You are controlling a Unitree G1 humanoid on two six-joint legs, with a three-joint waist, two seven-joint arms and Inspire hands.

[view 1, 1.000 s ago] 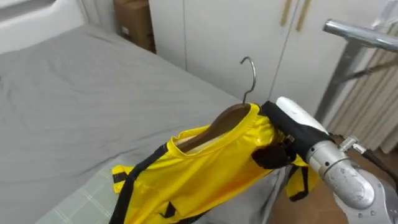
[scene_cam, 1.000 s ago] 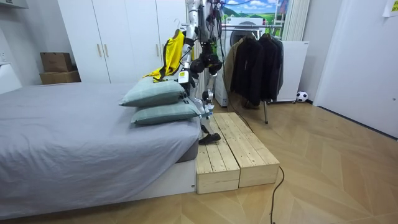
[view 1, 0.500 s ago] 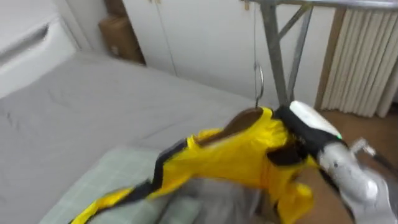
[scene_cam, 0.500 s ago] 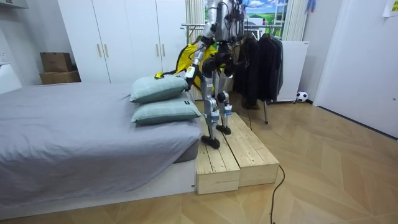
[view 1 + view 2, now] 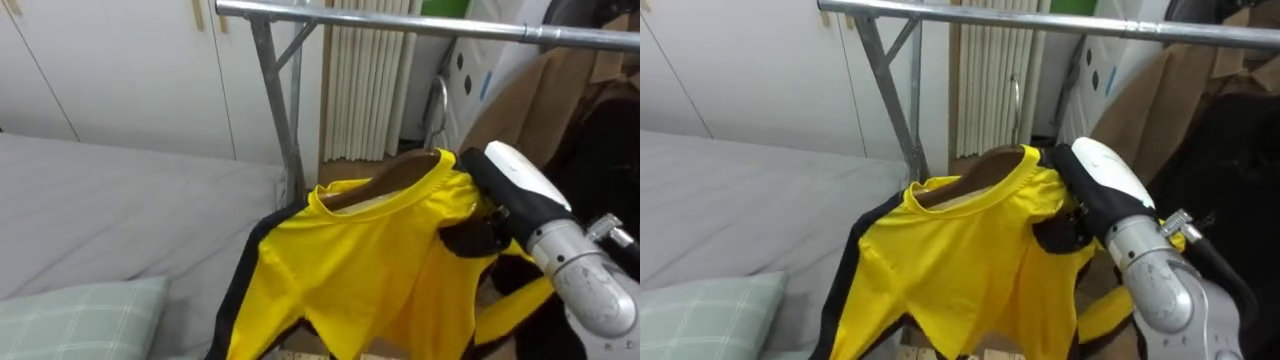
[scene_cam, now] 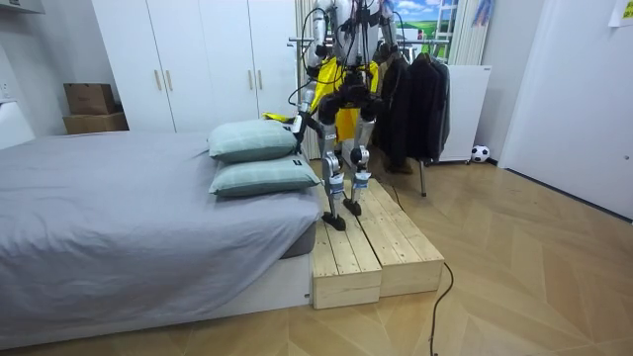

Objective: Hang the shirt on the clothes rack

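A yellow shirt (image 5: 360, 270) with black trim hangs on a wooden hanger (image 5: 395, 178) in front of me. My right hand (image 5: 500, 195) comes in from the right and is shut on the hanger's end through the shirt's shoulder. The hanger's metal hook (image 5: 437, 100) stands up below the clothes rack's steel rail (image 5: 400, 22) and is apart from it. In the room view I stand on a wooden platform (image 6: 376, 242) facing the rack, with the shirt (image 6: 341, 114) before my chest. My left hand (image 6: 295, 122) hangs low near the pillows.
Dark and brown jackets (image 5: 590, 120) hang on the rail's right part. The rack's slanted upright (image 5: 280, 110) stands left of the hook, a white pleated curtain behind. The grey bed (image 5: 110, 215) and a checked pillow (image 5: 70, 315) lie at lower left, white wardrobes (image 5: 110, 70) beyond.
I have turned from the bed toward the rack, so the view swung right. The rail and jackets now stand ahead. The shirt stays in my right hand.
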